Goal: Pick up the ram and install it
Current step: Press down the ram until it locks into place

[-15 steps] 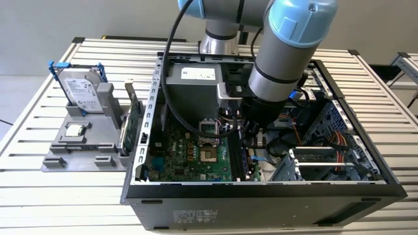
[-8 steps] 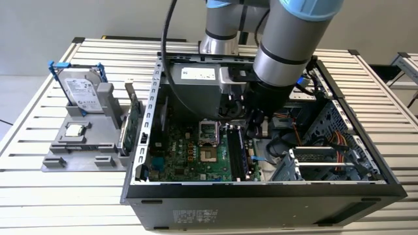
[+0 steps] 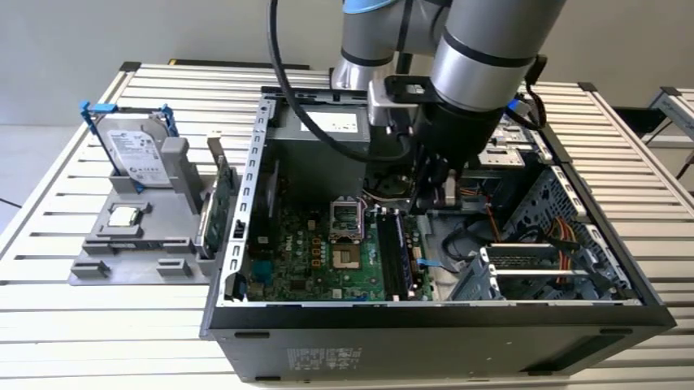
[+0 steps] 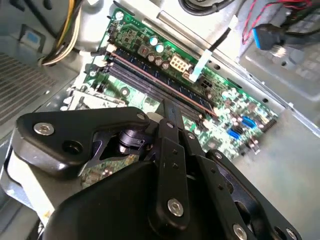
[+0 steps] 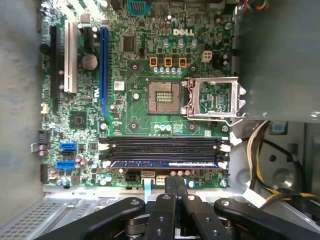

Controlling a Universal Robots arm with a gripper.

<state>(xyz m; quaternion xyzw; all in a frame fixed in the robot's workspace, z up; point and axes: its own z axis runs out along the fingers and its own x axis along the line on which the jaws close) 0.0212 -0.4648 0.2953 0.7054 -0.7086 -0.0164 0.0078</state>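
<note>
**Ram seated in the board, gripper closed and empty just above it**

The gripper (image 5: 176, 184) hangs inside the open computer case (image 3: 434, 325), its two fingers (image 5: 171, 186) pressed together with nothing between them; in the first wrist view the joined tips sit just beside the row of memory slots (image 5: 162, 145), on the side of the board's edge; the ram (image 5: 165, 163) lies in the slot nearest the fingertips, a slim bluish stick lying level along its slot, close to the tips but apart from them; whether its end latches have closed cannot be told.

In the second wrist view the same stick (image 4: 165, 90) runs as a thin reddish-edged line just past the gripper's tips (image 4: 170, 112); in the first wrist view, beyond the slots from the gripper stands the open processor socket (image 5: 165, 96) with its metal frame (image 5: 215, 100) beside it.

In the exterior view the arm (image 3: 477, 73) reaches down into the case over the motherboard (image 3: 325, 252); well apart from the gripper, outside the case on the exterior view's left, a grey fixture (image 3: 141, 244) holds a silver hard drive (image 3: 138, 156) upright in a blue frame; a green expansion card (image 3: 223, 203) stands between that fixture and the case wall.
</note>
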